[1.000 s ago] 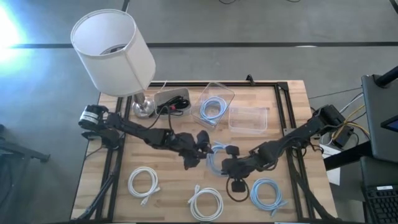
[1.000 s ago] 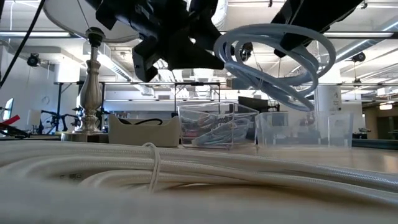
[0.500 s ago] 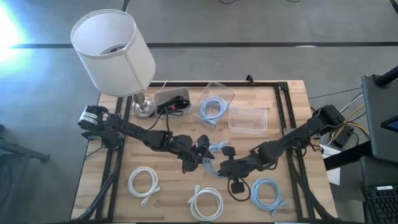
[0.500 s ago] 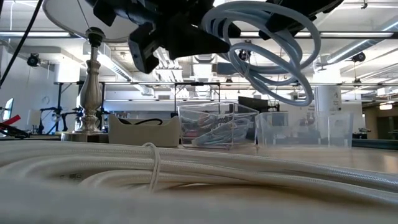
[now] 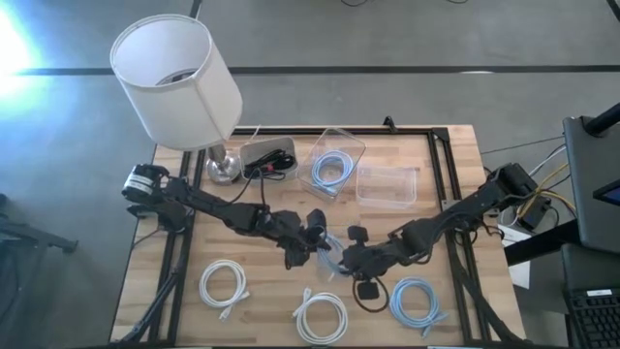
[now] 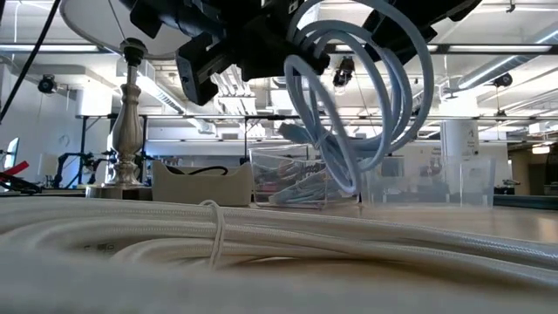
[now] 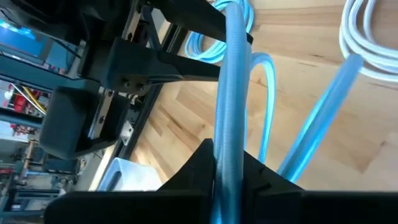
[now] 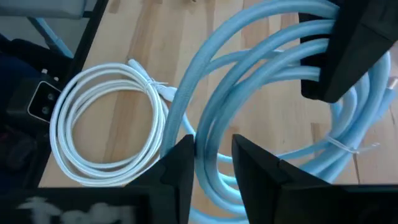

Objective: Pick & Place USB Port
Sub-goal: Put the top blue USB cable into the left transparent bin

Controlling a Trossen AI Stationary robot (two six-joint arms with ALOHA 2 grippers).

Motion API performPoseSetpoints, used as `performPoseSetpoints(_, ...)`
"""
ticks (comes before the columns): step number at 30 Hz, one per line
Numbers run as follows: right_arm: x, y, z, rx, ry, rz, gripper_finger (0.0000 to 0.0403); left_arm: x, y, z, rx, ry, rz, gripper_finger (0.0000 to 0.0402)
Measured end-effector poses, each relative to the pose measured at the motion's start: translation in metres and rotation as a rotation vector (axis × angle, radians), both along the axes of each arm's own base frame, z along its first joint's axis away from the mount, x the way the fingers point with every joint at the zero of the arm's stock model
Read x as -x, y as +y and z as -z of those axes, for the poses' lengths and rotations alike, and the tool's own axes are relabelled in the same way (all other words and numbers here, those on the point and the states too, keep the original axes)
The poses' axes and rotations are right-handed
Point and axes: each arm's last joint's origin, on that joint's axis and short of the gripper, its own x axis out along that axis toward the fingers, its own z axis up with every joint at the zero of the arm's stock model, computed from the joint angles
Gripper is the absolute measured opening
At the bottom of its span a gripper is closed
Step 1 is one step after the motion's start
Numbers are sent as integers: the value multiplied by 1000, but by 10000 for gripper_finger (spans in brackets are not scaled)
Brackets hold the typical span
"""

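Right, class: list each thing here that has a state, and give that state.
Left tool: shut on the blue cable.
Right tool: open, fingers either side of that cable.
Blue cable: coiled, held in the air.
Left clear bin: holds a blue coil.
Other clear bin: empty.
Lamp: upright.

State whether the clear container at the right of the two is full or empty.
Empty. In the high view the right-hand clear container shows only bare walls and floor, while the neighbouring container holds a coiled blue cable.
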Motion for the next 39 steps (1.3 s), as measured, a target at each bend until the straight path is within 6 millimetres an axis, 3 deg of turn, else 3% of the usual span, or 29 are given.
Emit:
performPoseSetpoints(9, 8, -5, 4, 33, 84, 83, 134, 2, 0, 4, 86, 69, -57, 29)
performPoseSetpoints(16, 29, -7, 1, 17, 181, 239, 143, 9, 3, -15, 145, 19, -134, 24)
performPoseSetpoints(29, 46, 14, -2, 10, 175, 235, 145, 31, 18, -70, 274, -239, -489, 25)
performPoseSetpoints(34, 46, 14, -2, 11, 173, 238, 144, 23, 32, -74, 357, -388, -698, 33)
performPoseSetpoints(39, 45, 14, -2, 10, 173, 238, 139, 8, 53, -61, 375, -479, -877, 23)
